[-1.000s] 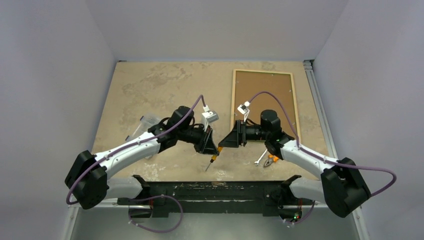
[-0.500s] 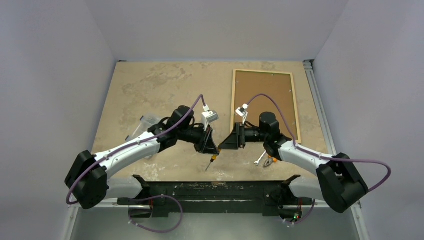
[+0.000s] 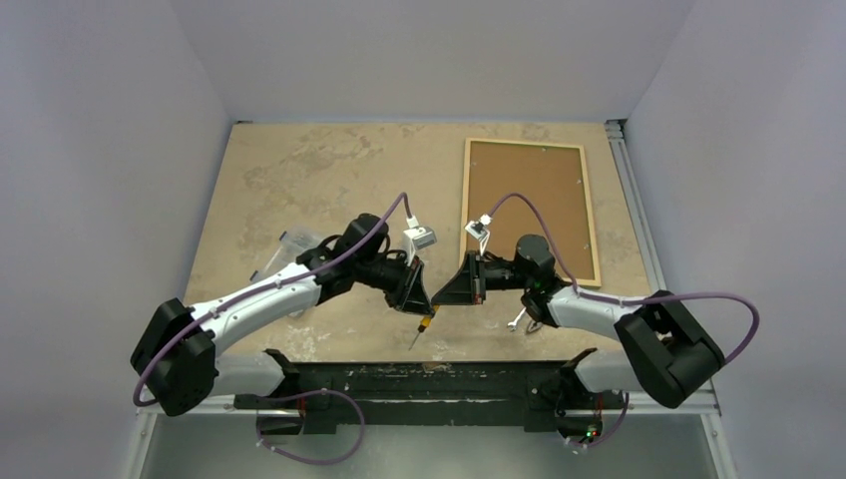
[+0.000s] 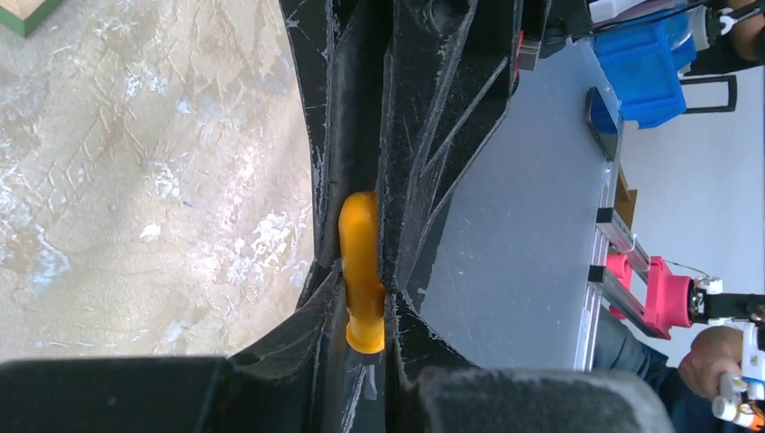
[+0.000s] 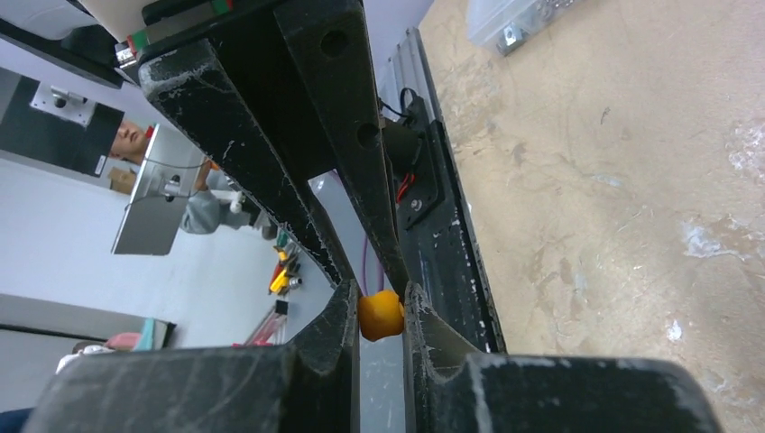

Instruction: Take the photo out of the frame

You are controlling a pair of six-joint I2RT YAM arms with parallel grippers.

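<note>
**Item 1. Screwdriver** [image 3: 423, 328]: orange handle, thin shaft. It hangs tip-down where the 2 claws meet, above the near middle of the table [image 3: 299, 170].

**Item 2. Left claw** [image 4: 364, 311]: clenched on the orange handle.

**Item 3. Right claw** [image 5: 380, 305]: tip to tip with the left claw and pinched on the handle's rounded end, so both claws grasp the 1 tool.

**Item 4. Small silver spanner** [image 3: 518, 320]: on the table behind the right claw, beside its forearm.

**Item 5. Clear plastic box** [image 3: 289, 242]: well to the left of the left claw, partly behind that arm.

**Item 6. Frame** [image 3: 525, 142]: lying flat, beyond the right claw and to its right, well apart from both claws.

**Item 7. Photo** [image 3: 526, 200]: inside the frame, with only its plain brown back showing. It is not yet removed.

**Step in hand (judged):** a tool handover from left claw to right, ahead of work on the frame's back.

**Next move calls for:** the left claw letting go while the right keeps its pinch. The tip then has to be carried out to the frame without the shaft swinging.

**Change from 1 second ago:** the right claw then stood wide and slightly to the right. It has since moved in and closed, and its elbow has swung inward. The left claw, the screwdriver and the frame are unchanged.
</note>
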